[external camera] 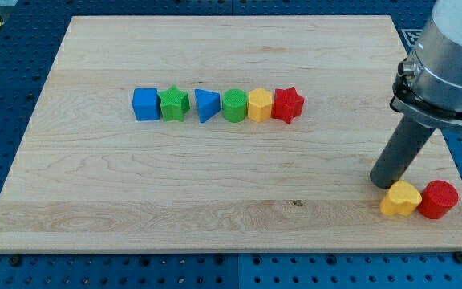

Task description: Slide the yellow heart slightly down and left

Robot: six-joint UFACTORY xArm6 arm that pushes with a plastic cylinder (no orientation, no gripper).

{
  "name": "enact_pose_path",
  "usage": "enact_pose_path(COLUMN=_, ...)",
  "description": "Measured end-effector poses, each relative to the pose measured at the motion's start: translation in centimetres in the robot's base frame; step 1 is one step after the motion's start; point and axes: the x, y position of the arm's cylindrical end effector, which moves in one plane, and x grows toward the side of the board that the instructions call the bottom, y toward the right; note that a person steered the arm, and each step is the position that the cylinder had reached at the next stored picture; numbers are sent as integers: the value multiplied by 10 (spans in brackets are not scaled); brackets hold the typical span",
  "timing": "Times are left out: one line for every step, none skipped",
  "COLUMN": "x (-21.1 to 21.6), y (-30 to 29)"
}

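The yellow heart (400, 199) lies near the board's bottom right corner, touching a red cylinder (438, 199) on its right. My tip (385, 184) rests on the board just above and left of the yellow heart, touching or nearly touching its upper left edge. The rod slants up to the view's right toward the arm's grey body.
A row of blocks sits at upper middle: blue cube (145, 104), green star (173, 103), blue triangle (206, 105), green cylinder (234, 105), yellow hexagon (260, 105), red star (288, 104). The wooden board (215, 193) ends close below and right of the heart.
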Motion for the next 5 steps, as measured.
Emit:
enact_pose_path(x=1, y=0)
enact_pose_path(x=3, y=-29)
enact_pose_path(x=15, y=-29)
enact_pose_path(x=24, y=2)
enact_pose_path(x=32, y=19)
